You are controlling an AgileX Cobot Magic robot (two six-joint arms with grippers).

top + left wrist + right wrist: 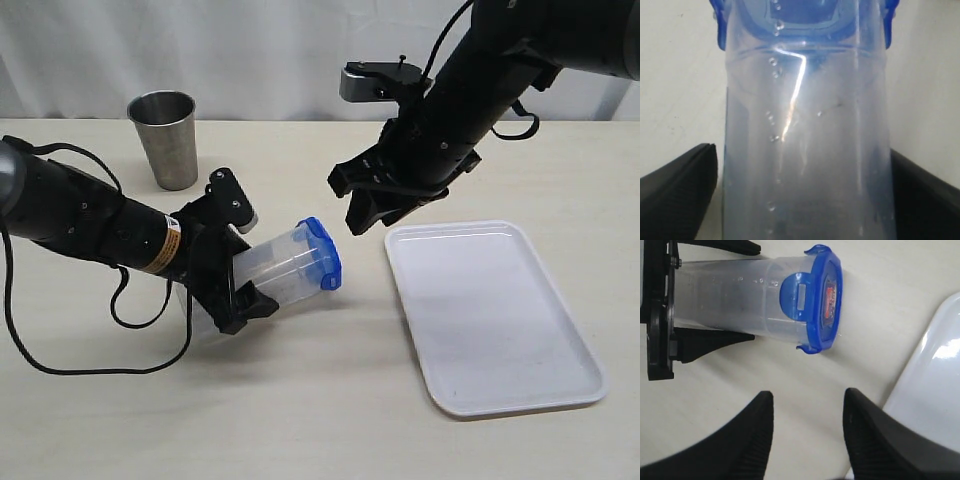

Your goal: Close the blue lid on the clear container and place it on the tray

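Note:
The clear container point(275, 265) lies tilted on the table with the blue lid point(324, 252) on its mouth, pointing toward the tray point(490, 310). One side flap point(796, 296) is folded down on the container wall. My left gripper point(245, 262) straddles the container's body. In the left wrist view its jaws flank the container point(807, 150), with a slim gap showing at one finger point(685, 185). My right gripper point(365, 205) hovers open above the table between the lid and the tray, with nothing between its fingers point(752, 435).
A steel cup point(167, 138) stands upright at the back left, behind the left arm. The left arm's black cable point(120, 320) loops over the table on the near left. The white tray lies on the right side.

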